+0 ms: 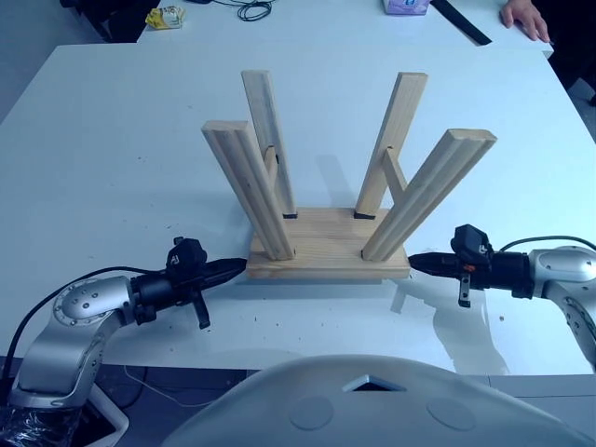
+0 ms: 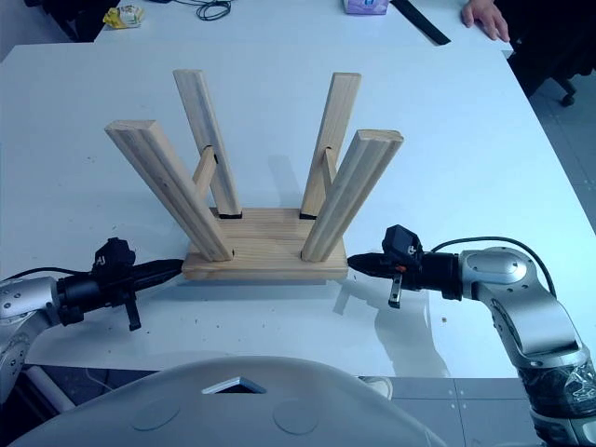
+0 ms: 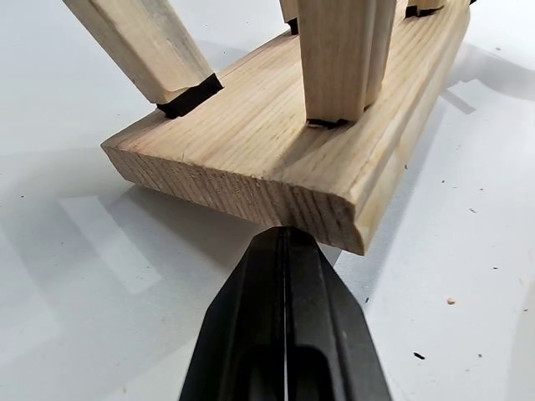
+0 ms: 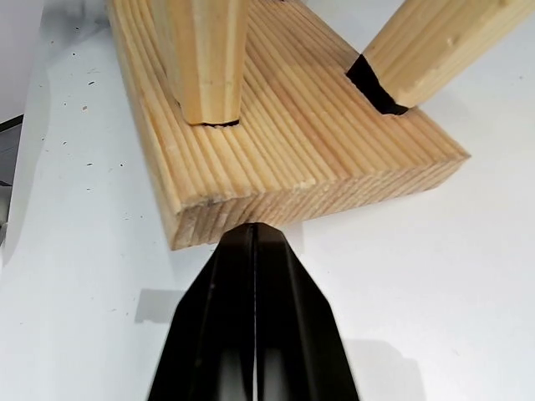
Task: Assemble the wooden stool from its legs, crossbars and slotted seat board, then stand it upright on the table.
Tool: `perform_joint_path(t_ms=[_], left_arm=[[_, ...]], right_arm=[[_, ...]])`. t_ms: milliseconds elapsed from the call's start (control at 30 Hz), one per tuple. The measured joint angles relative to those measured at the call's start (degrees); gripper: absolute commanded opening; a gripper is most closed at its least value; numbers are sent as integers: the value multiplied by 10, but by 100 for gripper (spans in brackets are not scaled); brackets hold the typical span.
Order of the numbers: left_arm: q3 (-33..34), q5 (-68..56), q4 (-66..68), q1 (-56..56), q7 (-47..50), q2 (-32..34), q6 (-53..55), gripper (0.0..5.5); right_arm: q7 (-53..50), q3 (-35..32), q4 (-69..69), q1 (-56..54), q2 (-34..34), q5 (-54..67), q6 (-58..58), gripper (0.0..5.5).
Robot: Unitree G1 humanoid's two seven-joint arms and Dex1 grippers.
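Observation:
The wooden stool is upside down near the table's front middle, its seat board point(image 1: 326, 250) raised just off the table and several legs point(image 1: 251, 191) splayed upward, with crossbars point(image 1: 395, 177) between them. My left gripper point(image 1: 238, 266) is shut, its tip against the board's left end point(image 3: 251, 196) a little above the table. My right gripper point(image 1: 415, 262) is shut too, its tip at the board's right end point(image 4: 242, 213). Together they hold the stool between their tips.
The white table point(image 1: 112, 140) has free room all around the stool. At the far edge lie a yellow packet point(image 1: 168, 16), cables point(image 1: 253, 9), a purple box point(image 1: 406, 6) and a black strap point(image 1: 461, 23). A person's hand point(image 1: 526, 17) rests at the far right.

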Motion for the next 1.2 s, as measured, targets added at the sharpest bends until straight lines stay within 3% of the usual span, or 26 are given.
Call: perform_joint_path(t_ms=[400, 833, 1067, 1200], left_arm=[[121, -144, -101, 38, 37, -8, 84, 0], [74, -104, -38, -33, 59, -54, 46, 0], [68, -101, -33, -23, 58, -48, 43, 77], [30, -39, 25, -33, 9, -6, 15, 125]], right_arm=[[-1, -114, -84, 1, -37, 111, 66, 1], [-28, -72, -33, -51, -3, 94, 51, 1], [-11, -65, -3, -59, -13, 83, 14, 95], [31, -24, 30, -62, -29, 48, -26, 143]])
